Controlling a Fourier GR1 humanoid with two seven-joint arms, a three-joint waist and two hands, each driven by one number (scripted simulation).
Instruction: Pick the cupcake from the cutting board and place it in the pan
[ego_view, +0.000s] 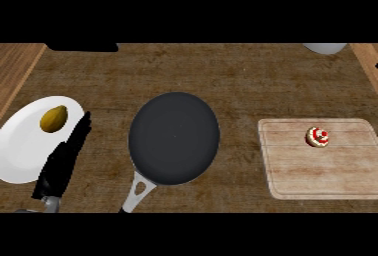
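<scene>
Left hand (65, 155), fingers straight and holding nothing, rests at the lower left beside a white plate (18, 150); right of it the pan (174, 137) sits bare, and the cupcake (318, 137) remains on the cutting board (325, 175), so nothing is done yet.

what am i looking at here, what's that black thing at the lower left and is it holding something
This is one picture, taken as if from a humanoid robot's head, looking steeply down at a wooden counter. The black thing at the lower left is the robot's left hand, on a grey forearm. Its fingers are straight and it holds nothing; it rests beside a white plate that carries a small brownish food item. The right hand is not in view.

In the middle lies a dark pan, handle toward the robot. At the right is a cutting board with a cupcake on it. The cupcake is to go in the pan; nothing has been picked up yet. A pale object shows at the top edge.
</scene>
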